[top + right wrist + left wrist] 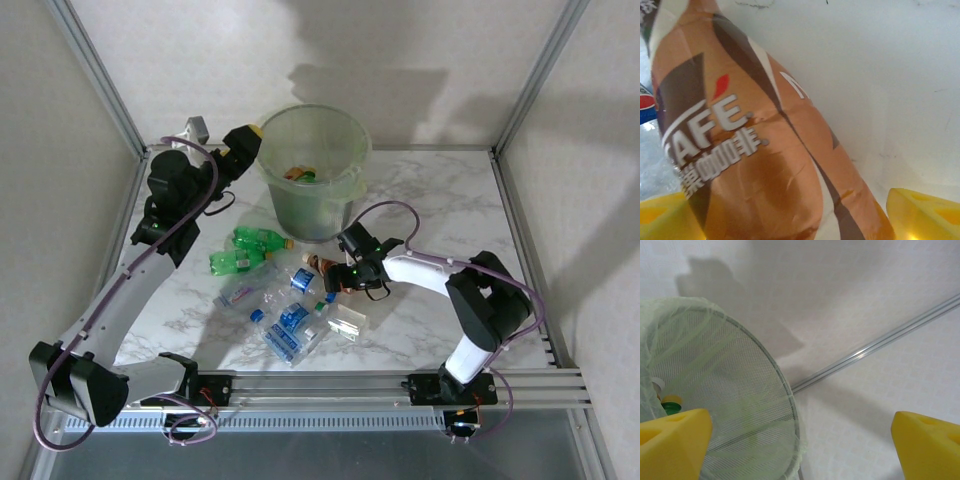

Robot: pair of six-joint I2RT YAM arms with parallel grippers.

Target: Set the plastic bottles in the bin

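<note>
Bottles [292, 318] lie in a loose heap on the marble-patterned table [440, 200], in front of the bin [310, 215] and between the two arms. Two green bottles [260, 238] with yellow caps lie on their sides nearest the bin's foot. The clear bottles with blue labels [272, 342] are spread closer to the arm bases. The pale-green bin stands upright at the far middle of the table. Inside it are a few bottles, among them a green one with a yellow cap [671, 402] and something orange beside it.

The left gripper [247, 138] is raised at the bin's left rim. In its wrist view the two yellow fingertips [670, 440] stand far apart at the bottom corners. Nothing is between them, and beyond them are the translucent bin wall and the pale enclosure wall.

The right gripper [330, 277] is low over the far edge of the heap, just in front of the bin. A brown coffee bottle [760, 150] with a crinkled orange-brown label and white lettering runs lengthwise between its yellow fingers [925, 215]. These are spread wide, one on each side of the bottle. The bottle's body reaches both fingers at the lower edge of the wrist view, but I cannot tell whether they press on it or only straddle it. From above, the bottle's end shows just left of the gripper, touching the clear bottles.
</note>
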